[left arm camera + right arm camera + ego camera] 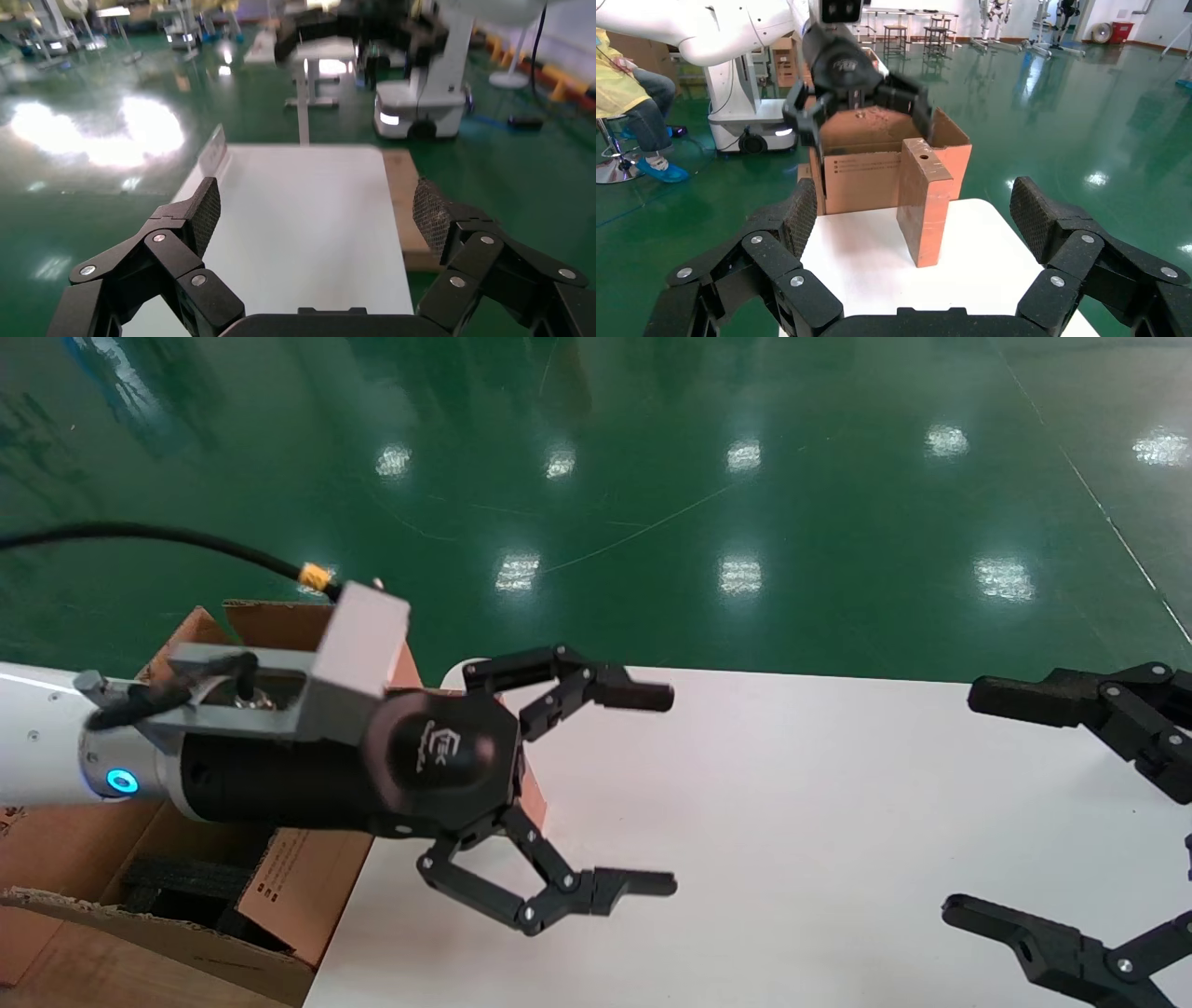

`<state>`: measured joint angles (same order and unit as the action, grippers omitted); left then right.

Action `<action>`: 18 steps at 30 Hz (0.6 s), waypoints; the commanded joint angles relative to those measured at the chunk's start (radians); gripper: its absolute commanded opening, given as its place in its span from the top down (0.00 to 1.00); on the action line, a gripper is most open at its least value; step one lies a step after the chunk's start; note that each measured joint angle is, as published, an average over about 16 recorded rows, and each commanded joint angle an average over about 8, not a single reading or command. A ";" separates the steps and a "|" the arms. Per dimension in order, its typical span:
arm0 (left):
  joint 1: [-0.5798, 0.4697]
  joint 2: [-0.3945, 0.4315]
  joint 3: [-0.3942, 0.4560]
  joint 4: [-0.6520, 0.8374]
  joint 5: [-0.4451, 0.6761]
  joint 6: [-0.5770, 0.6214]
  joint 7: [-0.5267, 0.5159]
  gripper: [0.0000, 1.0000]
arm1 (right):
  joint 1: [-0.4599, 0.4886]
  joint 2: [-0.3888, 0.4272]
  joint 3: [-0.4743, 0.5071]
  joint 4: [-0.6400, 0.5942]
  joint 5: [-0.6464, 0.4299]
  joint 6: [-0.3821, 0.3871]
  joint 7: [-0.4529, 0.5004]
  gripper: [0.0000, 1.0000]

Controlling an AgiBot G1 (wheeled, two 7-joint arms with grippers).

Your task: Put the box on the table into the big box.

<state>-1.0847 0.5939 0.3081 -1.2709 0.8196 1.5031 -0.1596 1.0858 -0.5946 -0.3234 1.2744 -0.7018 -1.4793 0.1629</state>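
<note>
One small box [925,200] to move, standing on edge on the table [989,263] right against the big box [866,165]; looks light, stiff cardboard, a bit slick I'd guess, so I'd pinch across its thin faces near the top; my left gripper [596,789] hangs spread wide just above it; right gripper [1062,812] sits well apart, also wide open.

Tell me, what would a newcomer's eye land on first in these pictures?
Probably the left gripper, a black claw spread wide open over the white table at its far-left corner. Just behind it stands the box, a small brown one on end on the table, right beside the big box with its ragged flaps. The right gripper hangs open at the table's right side.
</note>
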 commanded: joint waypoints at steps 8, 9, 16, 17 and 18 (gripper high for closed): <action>-0.027 -0.029 0.036 0.063 0.144 0.002 0.053 0.00 | 0.000 0.000 0.000 0.000 0.000 0.000 0.000 0.00; -0.031 -0.032 0.040 0.076 0.161 0.002 0.063 0.00 | 0.000 0.000 0.000 0.000 0.000 0.000 0.000 0.00; -0.087 -0.051 0.069 0.200 0.295 0.007 0.153 0.00 | 0.000 0.000 0.000 0.000 0.000 0.000 0.000 0.00; -0.099 -0.053 0.073 0.224 0.317 0.007 0.170 0.00 | 0.000 0.000 -0.001 0.000 0.000 0.000 0.000 0.00; -0.112 -0.055 0.077 0.248 0.338 0.007 0.187 0.00 | 0.000 0.000 -0.001 0.000 0.000 0.000 0.000 0.00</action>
<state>-1.2052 0.5434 0.3859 -1.0133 1.1584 1.5073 0.0313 1.0859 -0.5944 -0.3239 1.2744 -0.7014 -1.4791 0.1626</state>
